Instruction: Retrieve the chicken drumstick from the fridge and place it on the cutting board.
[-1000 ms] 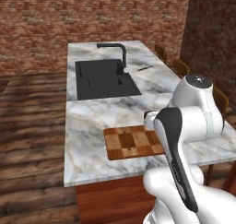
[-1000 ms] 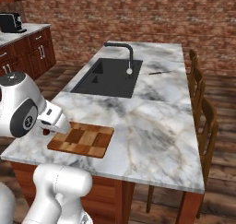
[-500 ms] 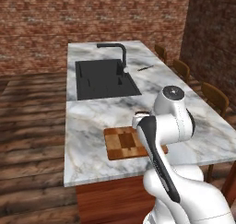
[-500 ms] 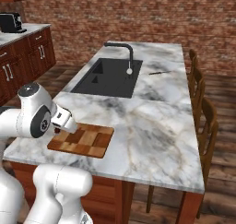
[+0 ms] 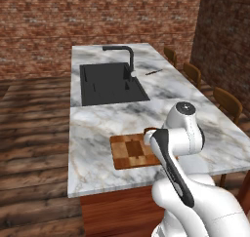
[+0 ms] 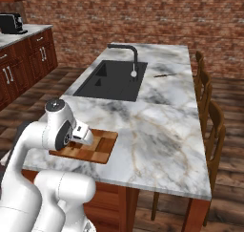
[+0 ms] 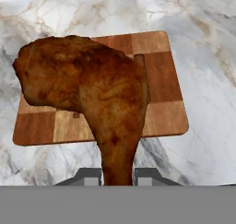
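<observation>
Swung lower over the board [image 7: 161, 75] since a second ago | gripper [image 7: 118, 174] clenched on the drumstick [image 7: 87, 94] — bone end between my tips | meat hangs above the board's middle, near the counter [image 5: 97, 128] front edge — ready to lower and release.

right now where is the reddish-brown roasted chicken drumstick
In the hand view the reddish-brown roasted chicken drumstick hangs in the fingers by its thin bone end, above the checkered brown wooden cutting board on the marble island.

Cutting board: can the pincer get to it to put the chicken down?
Probably yes. The pincer, shut on the chicken drumstick, hangs right over the cutting board, whose top looks bare.
</observation>
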